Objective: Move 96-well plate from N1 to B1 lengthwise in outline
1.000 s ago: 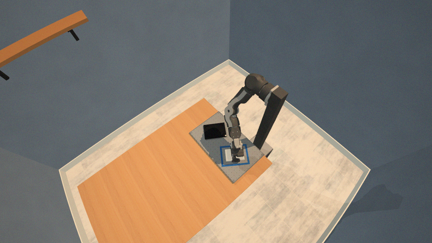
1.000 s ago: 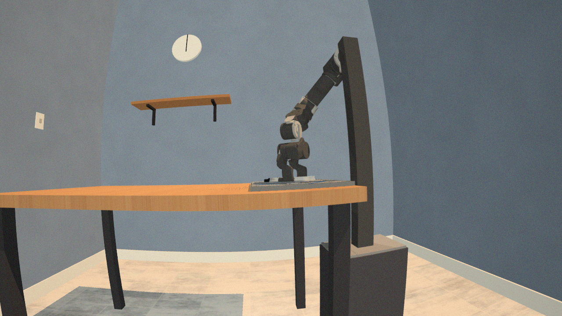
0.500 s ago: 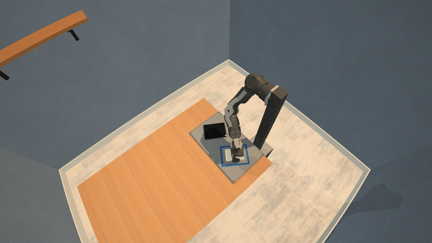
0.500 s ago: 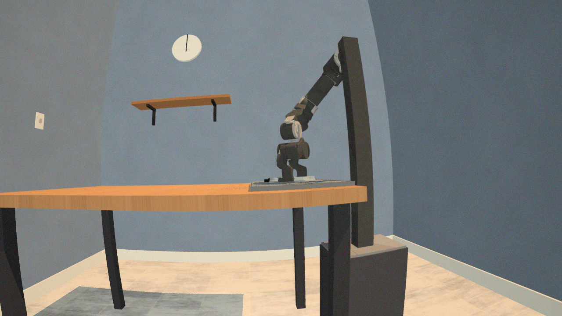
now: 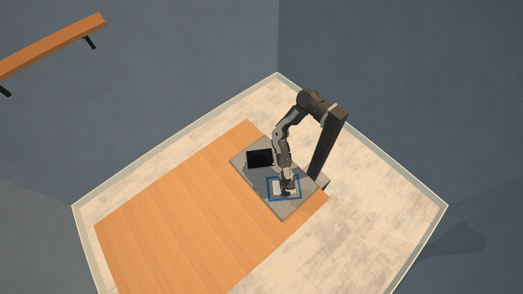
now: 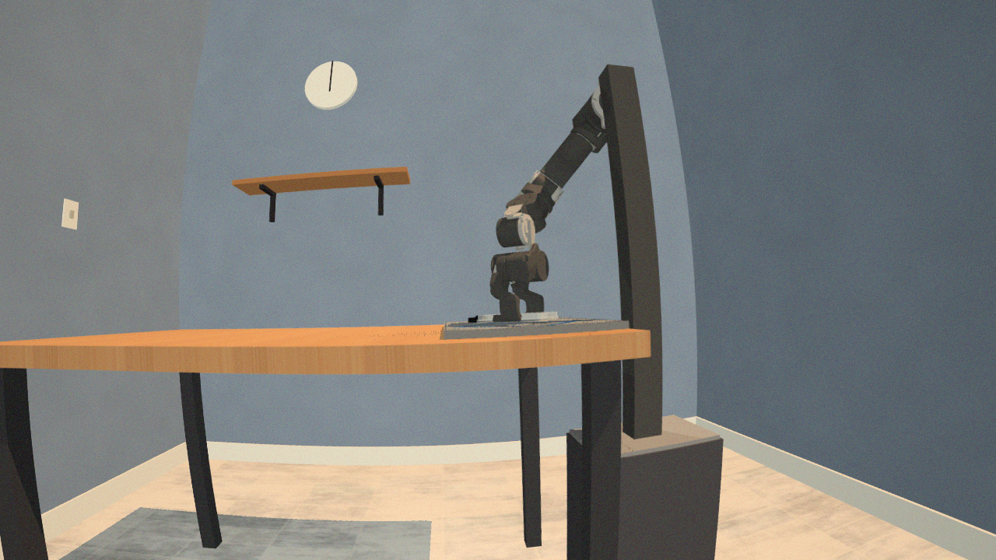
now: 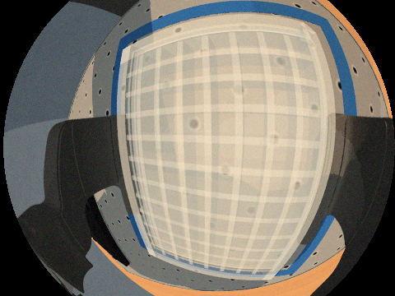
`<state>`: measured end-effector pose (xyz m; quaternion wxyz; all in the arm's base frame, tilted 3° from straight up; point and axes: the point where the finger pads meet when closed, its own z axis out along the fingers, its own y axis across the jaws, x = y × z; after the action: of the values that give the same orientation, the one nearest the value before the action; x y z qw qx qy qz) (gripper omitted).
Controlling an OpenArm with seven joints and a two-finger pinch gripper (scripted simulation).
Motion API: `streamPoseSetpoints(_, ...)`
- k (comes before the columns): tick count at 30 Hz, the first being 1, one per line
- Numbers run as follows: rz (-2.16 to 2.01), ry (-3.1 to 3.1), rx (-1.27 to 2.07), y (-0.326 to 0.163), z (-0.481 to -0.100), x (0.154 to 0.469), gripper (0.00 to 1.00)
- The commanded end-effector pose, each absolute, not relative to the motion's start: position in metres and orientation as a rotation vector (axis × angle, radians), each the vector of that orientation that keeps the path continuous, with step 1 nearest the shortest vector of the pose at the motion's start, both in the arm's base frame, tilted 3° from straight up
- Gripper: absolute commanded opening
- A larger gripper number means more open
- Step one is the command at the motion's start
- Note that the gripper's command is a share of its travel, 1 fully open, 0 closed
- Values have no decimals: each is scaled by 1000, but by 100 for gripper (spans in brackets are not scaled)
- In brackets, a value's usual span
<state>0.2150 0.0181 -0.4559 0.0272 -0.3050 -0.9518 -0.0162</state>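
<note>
Right under my wrist camera, the translucent white gridded 96-well plate fills the view, and my dark two-finger gripper is clamped on it, one dark finger against each long side. Around the plate runs the blue taped rectangular outline of B1: tape shows beyond the plate's far end and at both near corners, so I judge the whole base to be inside it, long sides running with the tape's long sides. Beneath the outline lies the grey perforated deck board, and from the side view the plate looks down on that board or only just above it; I cannot tell which, so I will not call it seated yet

I take this to be the placing step, with the carry done. My next move should be a short straight settle if any gap remains, then spreading the fingers evenly so neither side drags the plate toward the tape, then a vertical lift off

Beyond the outline, on the same board, the black rectangular plate nest N1 stands without a plate, well apart. Past that stretches the orange wooden table top
</note>
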Motion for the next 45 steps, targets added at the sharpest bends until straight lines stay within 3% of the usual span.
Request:
streamPoseSetpoints(1,-45,-2941,-944,18,-455,216,0)
streamPoseSetpoints(45,-58,-2940,-941,20,-461,215,0)
